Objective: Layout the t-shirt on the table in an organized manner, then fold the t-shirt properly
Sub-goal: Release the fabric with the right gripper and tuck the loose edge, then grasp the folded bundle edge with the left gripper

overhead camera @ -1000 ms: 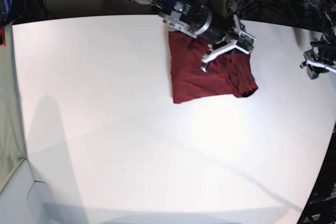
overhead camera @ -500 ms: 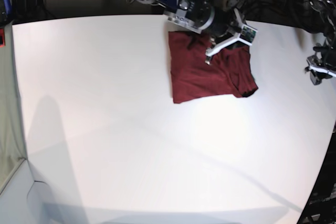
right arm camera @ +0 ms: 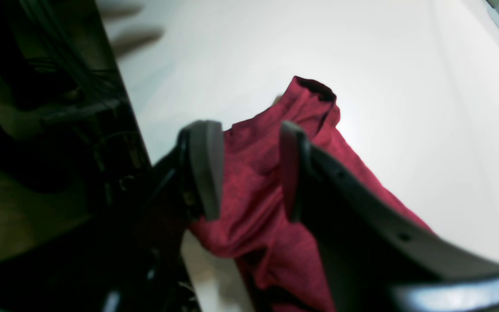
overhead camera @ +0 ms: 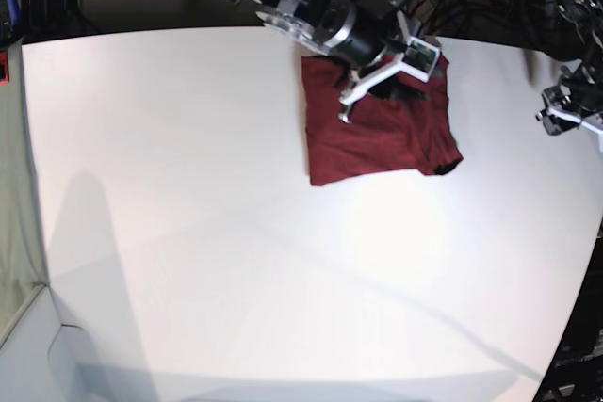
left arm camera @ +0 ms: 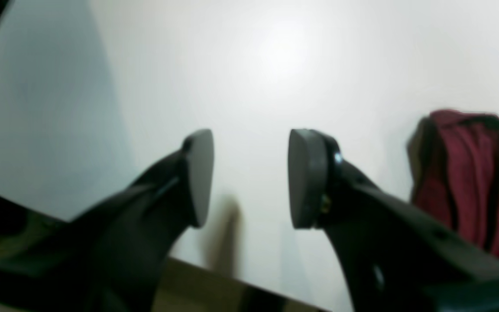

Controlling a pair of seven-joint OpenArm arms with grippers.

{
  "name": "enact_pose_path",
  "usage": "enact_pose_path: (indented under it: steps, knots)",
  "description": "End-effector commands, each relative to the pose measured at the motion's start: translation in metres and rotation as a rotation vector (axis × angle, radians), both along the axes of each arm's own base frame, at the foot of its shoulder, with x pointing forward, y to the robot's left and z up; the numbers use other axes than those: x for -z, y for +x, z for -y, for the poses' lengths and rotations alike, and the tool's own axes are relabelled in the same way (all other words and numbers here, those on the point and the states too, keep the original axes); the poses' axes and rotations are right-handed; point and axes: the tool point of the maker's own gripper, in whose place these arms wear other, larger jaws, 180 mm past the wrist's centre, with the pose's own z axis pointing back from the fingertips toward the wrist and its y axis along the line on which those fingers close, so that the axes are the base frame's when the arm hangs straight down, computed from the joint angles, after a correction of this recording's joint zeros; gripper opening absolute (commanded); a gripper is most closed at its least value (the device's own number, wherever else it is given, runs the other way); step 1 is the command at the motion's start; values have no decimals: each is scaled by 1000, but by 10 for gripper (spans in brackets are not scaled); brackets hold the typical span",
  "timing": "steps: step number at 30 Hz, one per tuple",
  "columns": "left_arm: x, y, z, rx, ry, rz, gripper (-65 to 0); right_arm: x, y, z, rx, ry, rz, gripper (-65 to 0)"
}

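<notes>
White counter (overhead camera: 188, 233), folded maroon t-shirt (overhead camera: 377, 134) near its far edge. Right gripper (right arm camera: 249, 169) released above the cloth — left gripper (left arm camera: 249, 177) parted, grasping nothing.

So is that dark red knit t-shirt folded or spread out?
Folded: the dark red knit t-shirt lies as a compact, roughly square, layered block on the white table.

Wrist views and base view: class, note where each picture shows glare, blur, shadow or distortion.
Left wrist view: a bright glare patch on the table, the tool and t-shirt soft and out of focus. Right wrist view: near tool blurred, shirt sharper. Base view: the table's edges bow from lens distortion, long faint shadows cross its lower half.
</notes>
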Motion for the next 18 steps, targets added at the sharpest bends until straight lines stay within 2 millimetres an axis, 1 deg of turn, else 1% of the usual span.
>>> enact_pose_path:
  steps: [1, 4, 5, 7, 10, 12, 14, 16, 18]
  knots:
    - [-15, 10, -1, 10, 2, 57, -373, -12, -9, -4, -28, 53, -5, -420]
    - [-11, 10, 9, 6, -41, 65, -370, -6, -3, 1, -8, 36, -12, -419]
    - [-9, 9, 11, 1, -49, 62, -353, -3, 0, 4, 1, 26, -13, -416]
    - [-6, 9, 16, 3, -64, 62, -282, 0, 7, 8, 19, 17, -11, -407]
    - [1, 9, 28, 6, -96, 60, -130, 10, 23, 19, 68, -9, -18, -386]
    - [6, 11, 41, 26, -114, 57, -70, 8, 36, 26, 98, -9, -3, -371]
    - [10, 12, 49, 42, -126, 53, -54, 6, 48, 32, 126, -13, 9, -360]
    - [13, 13, 58, 49, -147, 53, -55, 1, 63, 39, 157, -13, 31, -352]
    - [15, 13, 63, 47, -162, 56, -55, -4, 78, 47, 190, -12, 53, -348]
